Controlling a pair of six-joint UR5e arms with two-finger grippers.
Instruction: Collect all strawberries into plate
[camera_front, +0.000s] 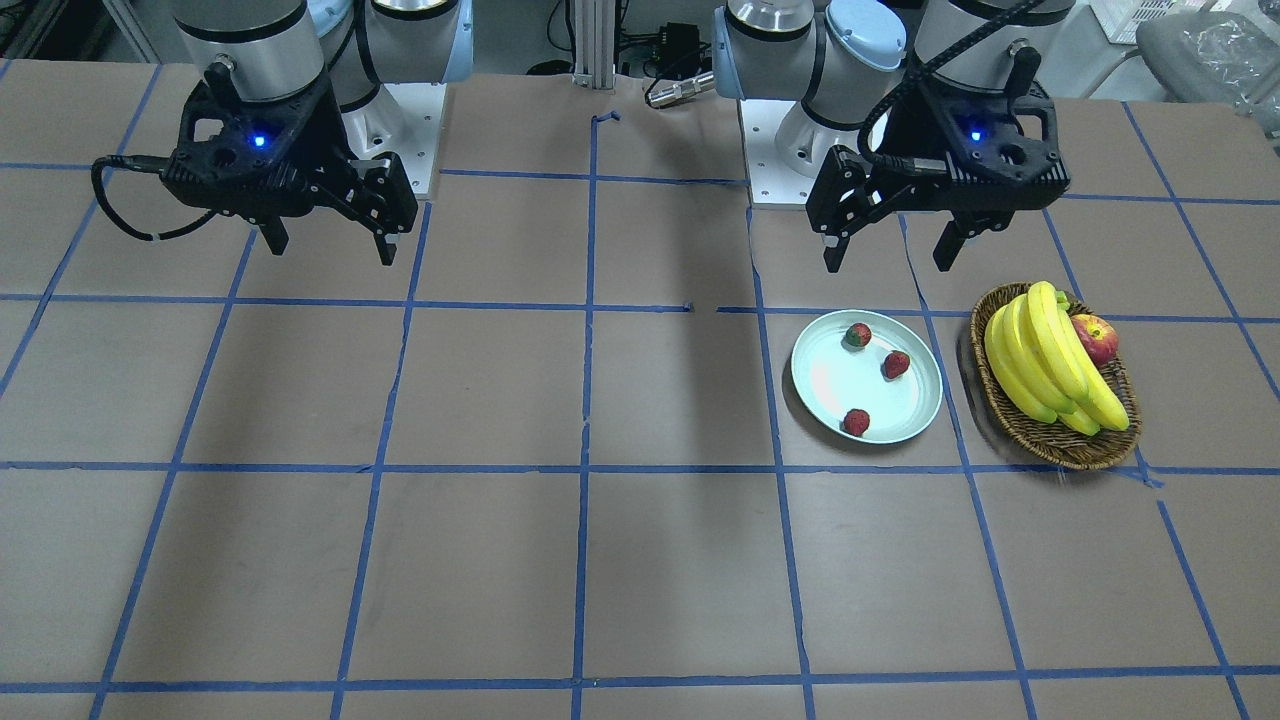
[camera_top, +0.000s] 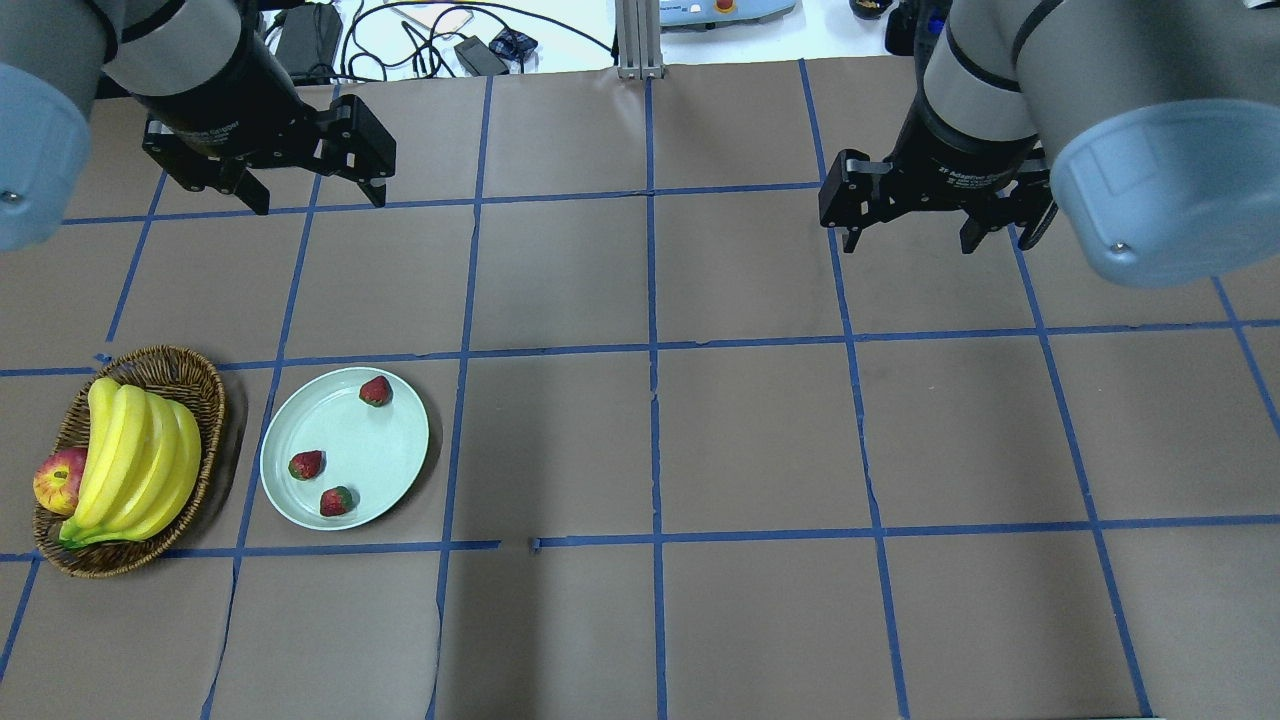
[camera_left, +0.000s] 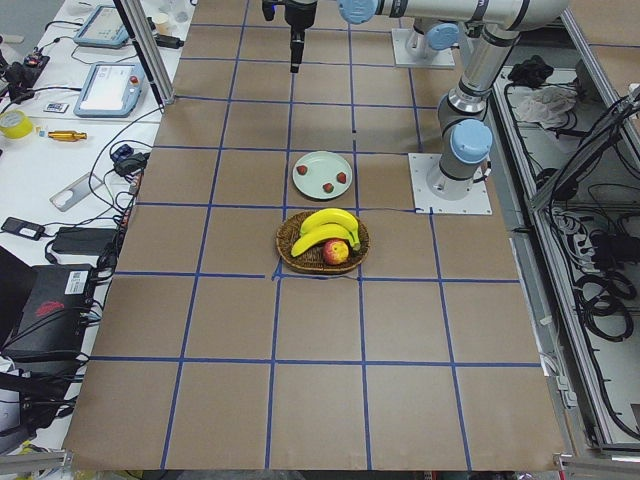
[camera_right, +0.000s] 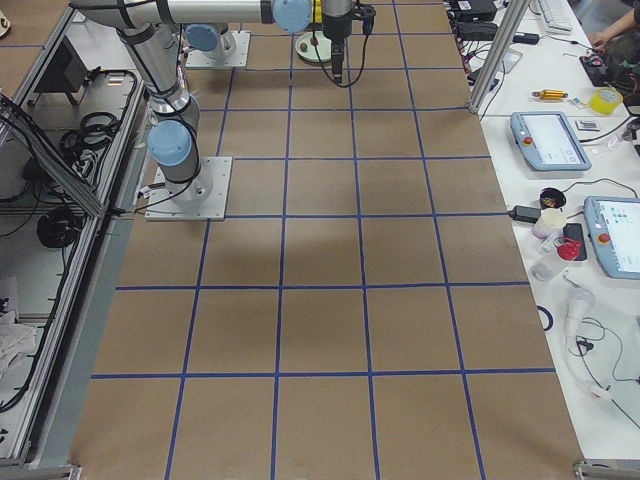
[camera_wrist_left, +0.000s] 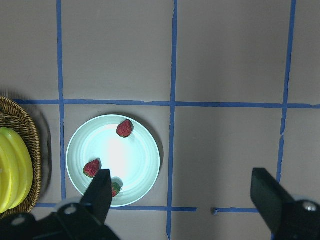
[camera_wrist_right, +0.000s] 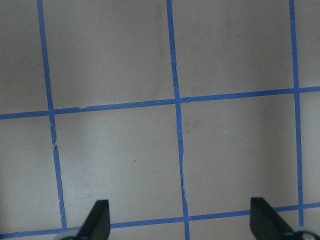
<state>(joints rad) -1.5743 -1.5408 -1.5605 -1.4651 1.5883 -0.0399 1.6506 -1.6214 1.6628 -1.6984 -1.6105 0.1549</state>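
**All three berries plated**

Lower left in the overhead view, three strawberries (camera_top: 306, 465) lie on the plate (camera_top: 385, 445). Left gripper (camera_top: 320, 200) and right gripper (camera_top: 910, 243) hang spread and empty. Collecting looks finished. The next move only needs a check of the basket (camera_top: 200, 385), where bananas (camera_top: 130, 450) might hide more.

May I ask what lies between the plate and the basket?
No object: only a narrow strip of bare table with a blue tape line, seen in the overhead view between plate and basket.
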